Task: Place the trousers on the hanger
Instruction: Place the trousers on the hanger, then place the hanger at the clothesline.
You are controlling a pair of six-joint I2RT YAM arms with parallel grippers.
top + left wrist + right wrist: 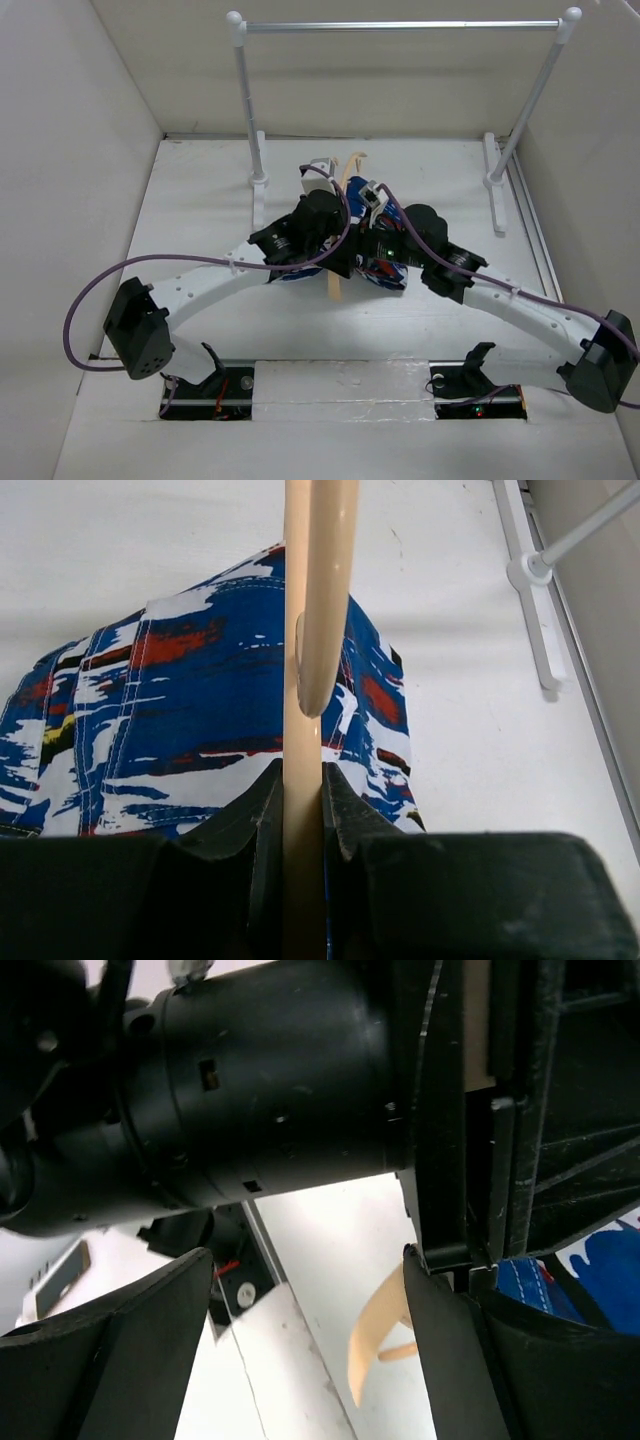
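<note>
Trousers lie bunched in the middle of the counter, mostly hidden in the top view under the two crowded wrists, with blue print showing on either side of the hanger. The hanger runs roughly far-to-near across the pile; its near end sticks out toward the near edge and its curved far end points at the far edge. Left fingers are clamped tight on the hanger's straight tan bar, one finger on each side and no gap visible. In the left wrist view a curved tan part of the hanger ends just in front of that bar, and the print fabric is bunched in folds behind and below it. Cannot tell whether the fabric is threaded over the bar or only lying under it. Right fingers are spread wide with nothing between them, only bare counter and a tan hanger tip seen through the gap. A black arm housing fills the top of that view, and a bit of blue fabric shows at its right edge. A silver rail on white posts stands along the far edge, well apart from the trousers.
</note>
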